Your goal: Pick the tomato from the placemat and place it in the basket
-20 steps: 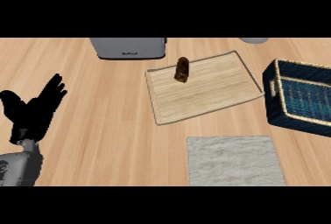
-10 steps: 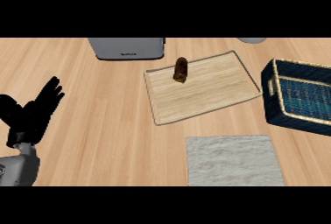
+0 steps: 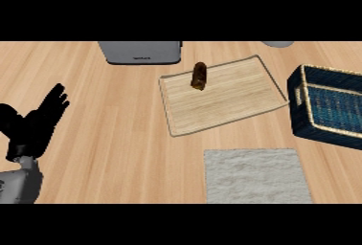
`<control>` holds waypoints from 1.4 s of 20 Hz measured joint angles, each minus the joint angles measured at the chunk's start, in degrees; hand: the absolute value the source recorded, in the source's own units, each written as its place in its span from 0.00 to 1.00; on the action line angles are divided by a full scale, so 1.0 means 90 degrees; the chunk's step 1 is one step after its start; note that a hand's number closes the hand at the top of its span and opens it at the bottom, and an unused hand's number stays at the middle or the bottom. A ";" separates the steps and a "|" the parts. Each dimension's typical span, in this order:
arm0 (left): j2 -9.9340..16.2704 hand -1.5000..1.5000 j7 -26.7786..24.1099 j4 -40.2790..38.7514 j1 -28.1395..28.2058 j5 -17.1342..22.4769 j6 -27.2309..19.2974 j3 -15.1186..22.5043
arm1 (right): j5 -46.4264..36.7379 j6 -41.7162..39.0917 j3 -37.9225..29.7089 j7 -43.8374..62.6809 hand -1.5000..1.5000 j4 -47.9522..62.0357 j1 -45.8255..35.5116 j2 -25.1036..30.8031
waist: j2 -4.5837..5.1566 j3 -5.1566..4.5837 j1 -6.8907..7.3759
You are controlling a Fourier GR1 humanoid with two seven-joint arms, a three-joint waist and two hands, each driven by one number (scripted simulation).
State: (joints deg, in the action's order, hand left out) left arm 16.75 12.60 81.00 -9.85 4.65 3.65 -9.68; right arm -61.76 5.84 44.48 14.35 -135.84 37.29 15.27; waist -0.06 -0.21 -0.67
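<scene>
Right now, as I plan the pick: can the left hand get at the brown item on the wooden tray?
Probably yes: only bare counter lies between the open left hand and the brown item near the tray's far edge.

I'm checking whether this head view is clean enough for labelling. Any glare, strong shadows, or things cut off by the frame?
Head view: even lighting, no glare on the wooden counter; the brown object on the tray casts barely any shadow. The basket is cut off at the right edge, the grey appliance at the top. The left hand is a near-featureless black shape. No tomato shows.
</scene>
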 measured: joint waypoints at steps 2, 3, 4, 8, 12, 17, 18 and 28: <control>0.0001 0.50 0.0071 0.0013 -0.0080 0.0015 -0.0003 0.0005 | -0.0031 -0.0032 -0.0118 0.0120 1.00 -0.0041 -0.0147 -0.0101 | 0.0010 -0.0002 0.0011; -0.0045 0.50 0.0061 0.0035 -0.0073 -0.0012 -0.0030 0.0045 | -0.0046 -0.0053 -0.0197 0.0186 1.00 -0.0058 -0.0240 -0.0162 | 0.0014 -0.0002 0.0025; -0.0056 0.50 0.0044 0.0019 -0.0085 -0.0021 -0.0027 0.0060 | -0.0061 -0.0056 -0.0289 0.0266 1.00 -0.0071 -0.0378 -0.0272 | 0.0025 -0.0004 0.0038; -0.0054 0.50 0.0076 0.0049 -0.0136 -0.0022 0.0001 0.0092 | -0.0115 -0.0079 -0.0670 0.0682 1.00 -0.0117 -0.1117 -0.0856 | 0.0043 -0.0006 0.0113; -0.0086 0.50 -0.0004 -0.0023 -0.0156 -0.0058 -0.0020 0.0101 | -0.0164 -0.0404 -0.1285 0.1269 1.00 -0.0129 -0.2065 -0.1362 | 0.0065 -0.0010 0.0154; -0.0152 0.50 0.0096 -0.0012 -0.0233 -0.0084 -0.0058 0.0165 | -0.0219 -0.1142 -0.2562 0.2043 1.00 -0.0072 -0.3484 -0.1551 | 0.0058 -0.0002 0.0157; -0.0111 0.50 0.0072 -0.0024 -0.0220 -0.0084 -0.0030 0.0142 | -0.0222 -0.1319 -0.2833 0.2210 1.00 -0.0056 -0.3804 -0.1562 | 0.0054 -0.0001 0.0160; -0.0108 0.50 0.0063 -0.0220 -0.0367 -0.0106 -0.0099 0.0046 | 0.1585 -0.2853 -0.6310 0.2326 1.00 0.0724 -0.6307 -0.0717 | 0.0022 0.0024 0.0060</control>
State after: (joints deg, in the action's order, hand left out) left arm 15.78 13.16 79.02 -13.15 3.69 2.76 -9.27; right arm -47.49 -19.84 -12.31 35.28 -129.33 -19.48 8.82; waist 0.14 0.01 -0.13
